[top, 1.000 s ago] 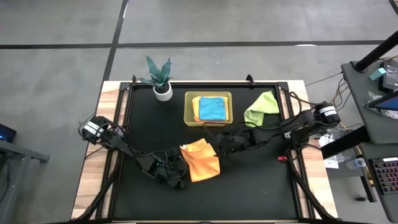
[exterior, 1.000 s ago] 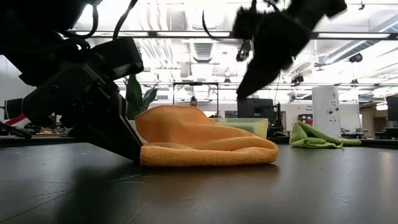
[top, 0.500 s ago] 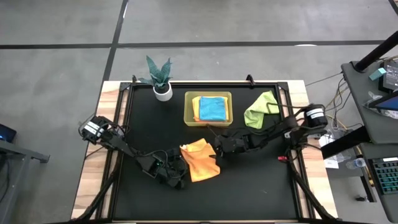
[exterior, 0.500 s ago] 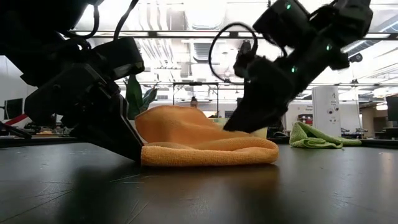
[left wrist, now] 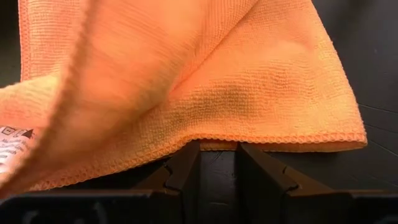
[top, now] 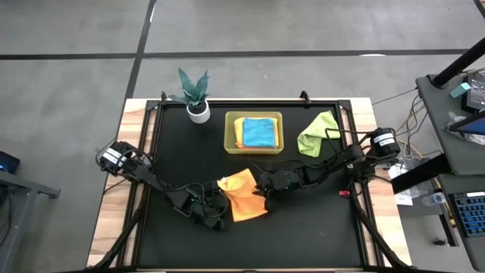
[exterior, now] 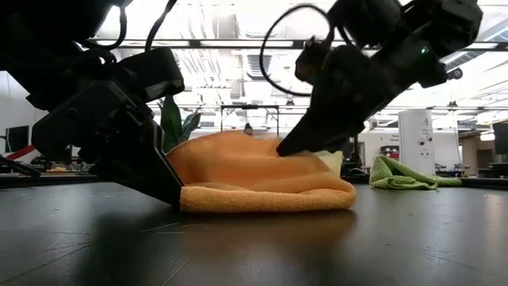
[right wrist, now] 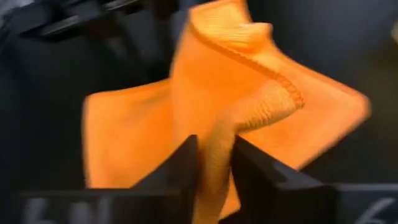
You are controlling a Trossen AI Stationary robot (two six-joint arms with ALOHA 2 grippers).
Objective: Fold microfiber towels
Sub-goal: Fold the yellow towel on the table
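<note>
An orange towel (top: 242, 196) lies bunched on the black table top (top: 318, 227), its lower layer flat on the mat (exterior: 270, 197). My left gripper (top: 218, 206) is at the towel's left edge, and my right gripper (top: 263, 189) is at its right side. Each is shut on the cloth. A lime green towel (top: 318, 133) lies crumpled at the far right. A teal blue towel (top: 260, 133) rests on an orange-yellow one (top: 238, 130) inside the bin. My left gripper (left wrist: 217, 152) holds the towel's hemmed edge (left wrist: 214, 142) between its fingertips, coming from the table's left and slanting down. The hem covers the tips, so the number of layers does not show. That edge stays on the table. My right gripper (right wrist: 214, 149) pinches a raised fold (right wrist: 217, 124) of the towel's upper layer between its two fingers. It comes from the table's right, slanting down (exterior: 290, 147). The fold stands up off the table while the rest of the towel lies below it.
A translucent yellow-green bin (top: 229, 144) stands at the far middle. A potted plant (top: 195, 95) stands at the far left. Bare black table stretches along the near edge and on the right. Cables run from the right arm (top: 356, 155).
My right gripper has come down and toward the table's left onto the orange towel's right side, tipped to a less steep slant, and gone from wide open to shut on a fold of it. The towel's upper layer has shifted. The left end has stayed in place.
</note>
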